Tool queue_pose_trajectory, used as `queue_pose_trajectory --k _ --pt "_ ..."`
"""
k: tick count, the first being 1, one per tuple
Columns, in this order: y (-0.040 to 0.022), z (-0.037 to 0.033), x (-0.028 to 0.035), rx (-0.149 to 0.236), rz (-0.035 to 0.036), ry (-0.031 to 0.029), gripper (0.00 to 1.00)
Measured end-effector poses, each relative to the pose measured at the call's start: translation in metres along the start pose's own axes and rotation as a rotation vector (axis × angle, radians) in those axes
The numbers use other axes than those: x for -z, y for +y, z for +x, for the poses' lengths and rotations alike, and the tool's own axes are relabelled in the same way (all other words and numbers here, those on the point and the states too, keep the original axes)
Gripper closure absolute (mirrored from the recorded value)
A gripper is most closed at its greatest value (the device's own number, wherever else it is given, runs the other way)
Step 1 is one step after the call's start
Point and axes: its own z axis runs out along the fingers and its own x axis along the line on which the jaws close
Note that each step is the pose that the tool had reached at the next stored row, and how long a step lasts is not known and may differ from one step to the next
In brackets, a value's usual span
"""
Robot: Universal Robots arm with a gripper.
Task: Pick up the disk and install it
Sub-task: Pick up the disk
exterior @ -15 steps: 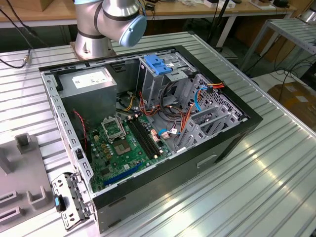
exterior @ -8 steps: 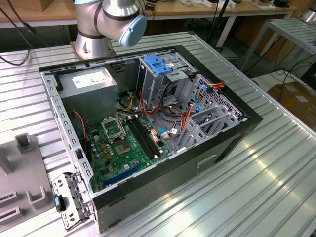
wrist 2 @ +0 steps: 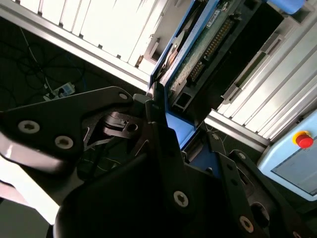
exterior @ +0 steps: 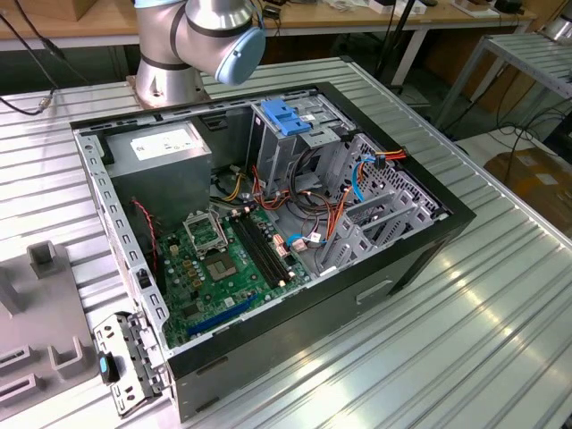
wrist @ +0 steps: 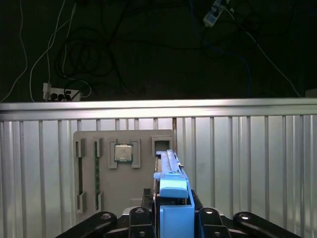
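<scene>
**Gripping the disk over the fixture plate: pick-up in hand, install not begun**

The fingers [wrist 2: 157, 116] are pinching the disk [wrist 2: 198, 54] edge-on across its blue side rails, so the gripper [wrist: 173, 220] is carrying it. In the first wrist view the disk is hanging over the grey fixture plate [wrist: 124, 198], in line with an empty slot beside the processor chip [wrist: 123, 153]. Whether its far end is clearing that slot cannot be told.

In the exterior view the open computer case [exterior: 420, 241] is lying on the ribbed table [exterior: 465, 340], with the drive cage [exterior: 295, 156] at its twelve o'clock.

Judgement: the pick-up step is running. The next move is calling for a straight lift and squaring the rails to the cage.
</scene>
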Motion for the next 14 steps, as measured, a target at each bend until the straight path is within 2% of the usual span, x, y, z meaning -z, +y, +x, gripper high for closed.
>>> queue_pose_trajectory --k 4,11,14 --pt "0.0000 0.0000 0.0010 0.000 -0.0003 0.0002 0.63" --pt "0.0000 -0.0002 0.0100 0.000 -0.0021 0.0000 0.63" --pt "-0.0001 -0.0003 0.0162 0.000 -0.0025 0.0000 0.63"
